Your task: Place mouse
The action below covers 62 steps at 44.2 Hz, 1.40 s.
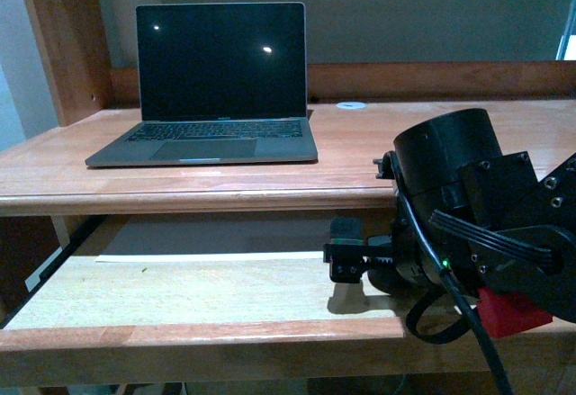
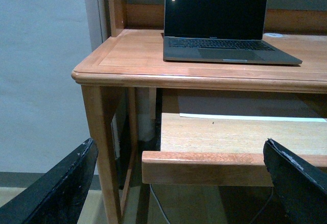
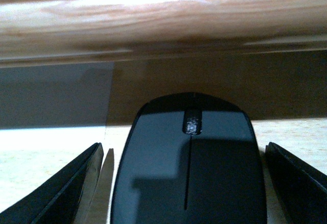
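Observation:
The black mouse (image 3: 189,168), domed with a scroll wheel, lies on the pale pull-out tray (image 3: 41,152) under the desk top's front edge (image 3: 163,20). My right gripper (image 3: 183,152) is open around it, one finger on each side, with a thin gap showing on the left. In the front view the right gripper (image 1: 346,251) sits low over the tray (image 1: 180,296) at its right part, and the arm hides the mouse. My left gripper (image 2: 179,193) is open and empty, held off the desk's left front corner, above tray height.
A grey laptop (image 1: 220,80) stands open on the desk top (image 1: 360,152), left of centre. A small white disc (image 1: 351,105) lies behind it to the right. The desk's leg (image 2: 102,147) and a wall are to the left.

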{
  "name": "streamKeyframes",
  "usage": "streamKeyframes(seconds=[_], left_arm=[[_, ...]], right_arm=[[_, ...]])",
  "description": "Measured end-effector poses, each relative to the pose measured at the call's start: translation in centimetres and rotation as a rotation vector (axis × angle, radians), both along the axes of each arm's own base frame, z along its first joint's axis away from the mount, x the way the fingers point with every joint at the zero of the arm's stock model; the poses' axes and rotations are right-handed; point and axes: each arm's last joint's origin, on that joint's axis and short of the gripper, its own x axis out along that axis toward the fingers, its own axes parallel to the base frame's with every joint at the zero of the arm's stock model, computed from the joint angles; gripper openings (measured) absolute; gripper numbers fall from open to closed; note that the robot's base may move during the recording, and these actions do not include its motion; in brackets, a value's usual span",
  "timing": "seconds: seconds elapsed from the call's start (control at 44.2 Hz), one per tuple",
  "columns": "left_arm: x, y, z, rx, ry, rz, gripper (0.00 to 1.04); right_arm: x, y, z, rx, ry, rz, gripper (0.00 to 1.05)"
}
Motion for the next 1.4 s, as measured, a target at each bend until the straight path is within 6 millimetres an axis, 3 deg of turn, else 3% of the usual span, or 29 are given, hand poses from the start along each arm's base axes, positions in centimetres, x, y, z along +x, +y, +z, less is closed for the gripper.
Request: streamKeyframes(seconds=[0.113, 0.249, 0.294, 0.452, 0.656, 0.769, 1.085, 1.402], left_arm=[[0.0, 0.0, 0.0, 0.0, 0.0, 0.0, 0.98], [0.0, 0.0, 0.0, 0.0, 0.0, 0.0, 0.98], [0.0, 0.0, 0.0, 0.0, 0.0, 0.0, 0.98], [0.0, 0.0, 0.0, 0.0, 0.0, 0.0, 0.98], [0.0, 0.0, 0.0, 0.0, 0.0, 0.0, 0.98], [0.0, 0.0, 0.0, 0.0, 0.0, 0.0, 0.98], [0.0, 0.0, 0.0, 0.0, 0.0, -0.001, 0.98], [0.0, 0.0, 0.0, -0.001, -0.002, 0.0, 0.98]], right_arm=[[0.3, 0.0, 0.0, -0.017, 0.006, -0.009, 0.98], [0.3, -0.2, -0.2, -0.035, 0.01, -0.015, 0.68], [0.4, -0.2, -0.1, -0.034, 0.004, -0.015, 0.65], [-1.6, -0.3, 0.6, -0.032, -0.023, 0.014, 0.64], [-6.9, -1.0, 5.9, 0.008, -0.204, 0.07, 0.64], [-8.7, -1.3, 5.9, 0.003, -0.201, 0.087, 0.64], [-9.3, -1.2, 5.4, 0.0, -0.189, 0.098, 0.63], [-7.6, -0.8, 5.2, -0.003, -0.182, 0.08, 0.63]])
